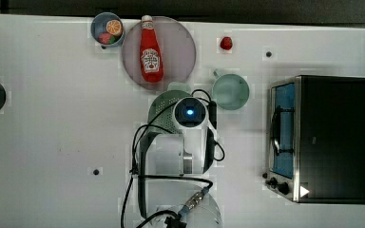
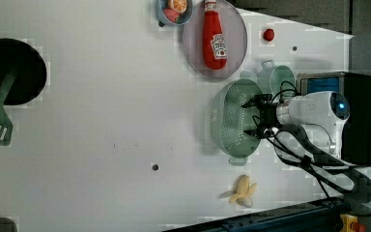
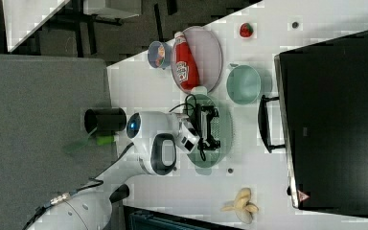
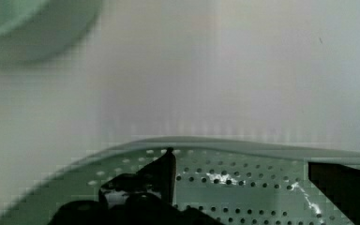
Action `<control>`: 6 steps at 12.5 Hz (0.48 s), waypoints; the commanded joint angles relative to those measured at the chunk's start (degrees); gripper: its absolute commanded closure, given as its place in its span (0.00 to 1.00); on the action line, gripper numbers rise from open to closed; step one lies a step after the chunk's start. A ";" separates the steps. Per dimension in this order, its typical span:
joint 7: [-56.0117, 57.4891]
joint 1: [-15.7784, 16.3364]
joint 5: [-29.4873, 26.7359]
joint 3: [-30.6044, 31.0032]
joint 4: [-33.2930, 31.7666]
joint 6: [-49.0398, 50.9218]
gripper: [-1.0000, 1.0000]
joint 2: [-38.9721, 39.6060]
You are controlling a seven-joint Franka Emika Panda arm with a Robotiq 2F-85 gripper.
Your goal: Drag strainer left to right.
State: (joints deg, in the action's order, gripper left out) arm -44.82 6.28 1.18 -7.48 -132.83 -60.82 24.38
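Strainer (image 2: 232, 123) sits on the white table (image 2: 101, 145), mid-scene, just below the grey plate (image 2: 236, 58) in the left view, mug (image 2: 276, 77) close by its upper right. Looks like thin, light, stiff plastic; probably slides easily and could tip if pulled from high up. Best hold: the long side wall or rim, one finger inside, one outside. Gripper (image 2: 246, 117) hangs over the perforated basin, jaws spread wide, grasping nothing. Ketchup bottle (image 2: 214, 36) lies on the plate. Toaster oven (image 1: 323, 137) sits at the top view's right.
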 commanded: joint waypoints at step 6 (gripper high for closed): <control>22.04 0.77 -0.56 5.59 2.35 5.40 0.00 -13.58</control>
State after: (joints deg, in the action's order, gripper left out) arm -31.73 5.72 0.33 -1.45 -132.61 -55.06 15.19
